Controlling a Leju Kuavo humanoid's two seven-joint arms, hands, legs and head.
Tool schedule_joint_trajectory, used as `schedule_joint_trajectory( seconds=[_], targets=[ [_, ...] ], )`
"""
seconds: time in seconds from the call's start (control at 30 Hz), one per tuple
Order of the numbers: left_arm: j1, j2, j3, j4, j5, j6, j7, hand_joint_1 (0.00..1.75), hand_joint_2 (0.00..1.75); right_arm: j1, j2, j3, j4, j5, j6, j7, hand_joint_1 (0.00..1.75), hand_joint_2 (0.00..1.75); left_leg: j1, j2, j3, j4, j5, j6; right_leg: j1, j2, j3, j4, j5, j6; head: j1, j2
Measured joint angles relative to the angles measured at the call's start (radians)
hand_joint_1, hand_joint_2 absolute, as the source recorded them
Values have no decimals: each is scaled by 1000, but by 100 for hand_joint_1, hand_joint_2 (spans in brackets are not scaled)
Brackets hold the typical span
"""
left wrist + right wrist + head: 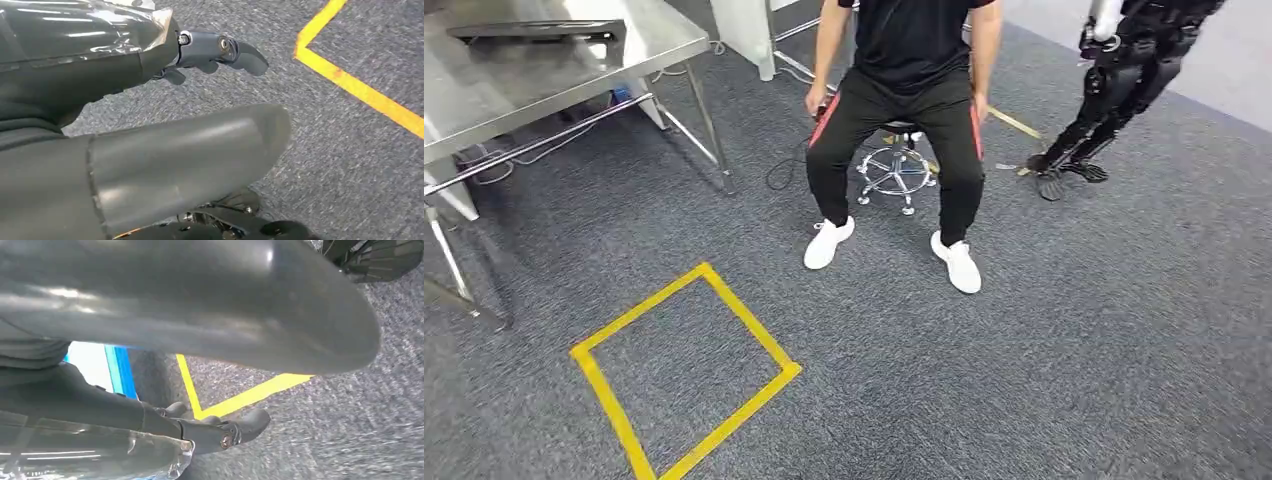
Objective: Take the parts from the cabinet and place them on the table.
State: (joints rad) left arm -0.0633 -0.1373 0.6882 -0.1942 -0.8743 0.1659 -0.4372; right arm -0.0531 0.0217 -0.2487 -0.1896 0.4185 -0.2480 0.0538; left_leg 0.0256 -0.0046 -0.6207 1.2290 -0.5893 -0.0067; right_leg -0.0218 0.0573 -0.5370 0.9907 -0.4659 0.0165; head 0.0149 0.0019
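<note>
In the left wrist view my left hand hangs over the grey carpet. It is open and empty, its dark fingers opposite the thick thumb. In the right wrist view my right hand is open and empty too. The steel table stands at the far left in the head view, with a flat dark tray on it.
A person sits on a wheeled stool straight ahead, feet on the carpet. A yellow tape square marks the floor at the near left. Another dark robot stands at the far right. A cable lies by the stool.
</note>
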Motion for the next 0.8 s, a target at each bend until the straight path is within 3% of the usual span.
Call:
schedule_joint_trajectory(
  seconds=[0.03, 0.07, 0.1, 0.13, 0.17, 0.2, 0.23, 0.27, 0.3, 0.33, 0.4, 0.43, 0.47, 0.5, 0.53, 0.57, 0.6, 0.63, 0.67, 0.73, 0.77, 0.8],
  targets=[
    [0, 0, 0, 0, 1, 0, 0, 0, 0, -1, 0, 0, 0, -2, 0, 0, 0, 0, 0, -11, 39, -88, 50, 5, 0, 14, 3, 1, 0, 0, 0, 0],
    [0, 0, 0, 0, 1, 0, 0, 0, 0, -2, 0, 0, 0, -3, 0, 0, 0, 0, 1, -48, 76, -172, 91, 12, 0, 26, 4, 2, 0, 1, 0, 0],
    [0, 2, 2, 0, 1, 0, 0, 0, 0, -4, 2, 0, 0, -2, 0, 0, 0, 0, 1, -95, 88, -208, 91, 18, 9, 37, -2, 10, -2, 4, 0, 0],
    [-1, 1, 3, 0, 1, 0, -2, 0, 0, -7, 2, 0, 0, -2, 0, -1, 0, 0, 2, -79, 89, -218, 86, 13, 9, 45, -13, 13, -1, 8, 1, 0],
    [-3, 2, 3, 0, 1, 0, -2, 0, 0, -6, 2, 0, 0, -2, 0, -2, 0, 0, -4, -73, 86, -216, 85, 16, 6, 56, -22, 10, 4, 17, 2, 0],
    [-3, 1, 3, 0, 1, 1, -3, 0, 0, -3, 1, 0, 0, -2, 0, -2, 0, 0, -10, -63, 86, -215, 87, 23, 0, 67, -26, 6, 9, 24, 0, 0],
    [-3, 0, 4, 0, 3, 2, -3, 0, 0, -1, 0, 0, 0, -2, 0, -2, 0, 0, -8, -52, 89, -227, 94, 32, 6, 79, -35, 2, 11, 35, 1, 0],
    [-4, 0, 5, 0, 3, 2, -4, 0, 0, 1, 1, 0, 0, -2, 0, -2, 0, 0, -3, -35, 92, -238, 103, 42, 2, 36, -36, 21, 4, 35, 1, 0],
    [-3, 0, 5, 0, 3, 2, -5, 0, 0, 0, 2, 0, 0, -1, 0, -2, 0, 0, -5, -26, 93, -240, 104, 48, 8, -14, -59, 60, -23, 31, 4, 0],
    [-2, -1, 5, 0, 3, 2, -5, 0, 0, -2, 3, 0, 0, 2, 0, -2, 0, 0, -7, -9, 92, -240, 104, 50, 6, -35, -98, 132, -63, 25, 11, 0],
    [1, -1, 6, 0, 3, 2, -5, 0, 0, -4, 3, 0, 0, 3, 0, -2, 0, 0, -10, 24, 89, -240, 103, 51, 5, -44, -175, 291, -126, 25, 12, 0],
    [1, -1, 6, 0, 3, 2, -5, 0, 0, -3, 3, 0, 0, 4, 0, -2, 0, 0, -10, 38, 88, -240, 103, 50, 5, -45, -188, 327, -132, 32, 11, 0],
    [1, -1, 6, 0, 4, 2, -5, 0, 0, 0, 3, 0, 0, 5, 1, -2, 0, 0, -10, 51, 88, -240, 103, 50, 3, -47, -174, 307, -120, 42, 12, 0],
    [1, -1, 6, 0, 4, 2, -5, 0, 0, 3, 3, 0, 0, 7, 2, -2, 0, 0, -10, 61, 89, -240, 103, 49, 2, -51, -139, 249, -97, 53, 12, 0],
    [1, -3, 6, 0, 5, 2, -5, 0, 0, 3, 2, 0, 0, 9, 2, -2, 0, 0, -9, 73, 91, -239, 101, 47, 0, -65, -79, 143, -61, 64, 12, 0],
    [0, -4, 7, 0, 5, 3, -5, 0, 0, 1, 1, 0, 0, 10, 2, -2, 0, 0, -9, 83, 94, -239, 100, 44, -2, -96, -22, 46, -34, 70, 12, 0],
    [0, -3, 8, 0, 5, 4, -5, 0, 0, -2, 2, 1, 0, 11, 3, -2, 0, 0, -18, 92, 97, -238, 95, 36, 3, -138, -1, -2, -20, 60, 14, 0],
    [2, -4, 9, 0, 5, 5, -6, 0, 0, -4, 1, 1, 0, 11, 3, -2, 0, 0, -19, 100, 101, -237, 90, 28, 10, -130, 3, -2, -11, 48, 13, 0],
    [0, -3, 10, 0, 6, 6, -7, 0, 0, -3, 2, 1, 0, 12, 3, -2, 0, 0, -20, 108, 105, -237, 91, 23, 8, -117, -8, 2, -10, 36, 6, 0],
    [-3, -5, 10, 0, 7, 8, -10, 0, 0, -1, 1, 1, 0, 13, 4, -2, 0, 0, -17, 127, 113, -240, 89, 12, 10, -97, -12, 1, -9, 23, 8, 0],
    [-3, -5, 10, 0, 7, 8, -12, 0, 0, -2, 1, 1, 0, 13, 4, -2, 0, 0, -10, 111, 109, -233, 81, 3, -10, -86, 1, -2, -2, 12, 8, 0],
    [-3, -5, 10, 0, 7, 8, -13, 0, 0, -2, 3, 2, 0, 14, 4, -2, 0, 0, -8, 56, 99, -202, 52, -1, -8, -78, -1, -2, 1, 7, 4, 0]
  ],
)
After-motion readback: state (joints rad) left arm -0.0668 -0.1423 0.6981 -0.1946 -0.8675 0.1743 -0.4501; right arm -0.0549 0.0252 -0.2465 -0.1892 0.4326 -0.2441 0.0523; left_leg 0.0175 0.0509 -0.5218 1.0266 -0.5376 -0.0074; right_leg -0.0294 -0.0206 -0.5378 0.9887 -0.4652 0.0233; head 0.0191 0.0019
